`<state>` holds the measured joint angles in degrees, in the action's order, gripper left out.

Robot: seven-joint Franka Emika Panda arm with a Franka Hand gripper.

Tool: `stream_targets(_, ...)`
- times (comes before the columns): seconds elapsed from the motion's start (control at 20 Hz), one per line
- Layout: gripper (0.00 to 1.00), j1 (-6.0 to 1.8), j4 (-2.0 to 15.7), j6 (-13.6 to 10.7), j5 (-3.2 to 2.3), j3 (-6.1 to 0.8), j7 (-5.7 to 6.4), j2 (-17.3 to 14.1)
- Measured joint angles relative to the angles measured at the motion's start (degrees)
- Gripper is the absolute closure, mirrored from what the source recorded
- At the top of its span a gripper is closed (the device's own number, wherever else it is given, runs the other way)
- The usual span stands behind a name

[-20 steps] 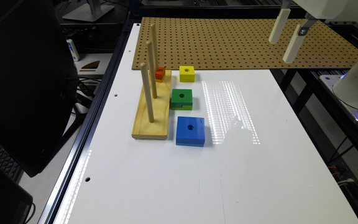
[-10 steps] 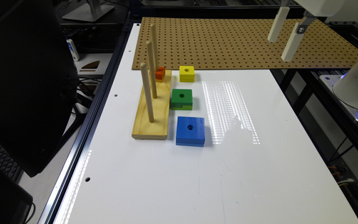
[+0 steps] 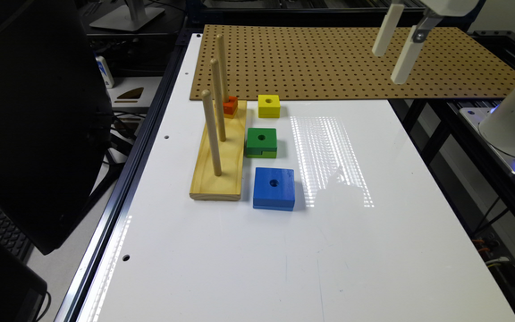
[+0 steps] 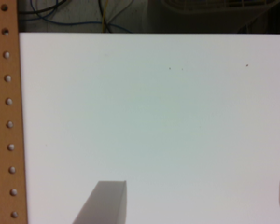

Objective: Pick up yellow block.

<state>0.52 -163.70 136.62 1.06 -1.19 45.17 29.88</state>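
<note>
The yellow block (image 3: 269, 106), small and square with a round centre hole, lies on the white table (image 3: 373, 250) just in front of the pegboard's edge. My gripper (image 3: 388, 68) hangs high above the white table at the exterior view's far right, well away from the block. In the wrist view my gripper (image 4: 196, 205) is open, its two fingers (image 4: 105, 203) set wide apart with only bare white table between them.
A green block (image 3: 261, 142) and a larger blue block (image 3: 274, 188) lie in a row in front of the yellow one. A wooden base (image 3: 220, 165) with three upright pegs stands beside them, with a small orange-red block (image 3: 230, 106) at its far end. The brown pegboard (image 3: 329, 62) covers the table's far end.
My gripper has drifted a little toward the exterior view's left and slightly upward. The blocks have not moved.
</note>
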Motion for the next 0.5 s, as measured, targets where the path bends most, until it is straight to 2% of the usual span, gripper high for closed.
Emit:
stream_targets(0.2, 0.00, 0.18, 1.83, 1.5, 0.00, -0.01, 0.01, -3.4)
stream_targets(0.5, 0.00, 0.19, 5.42, 1.5, 0.00, -0.02, 0.01, -7.1)
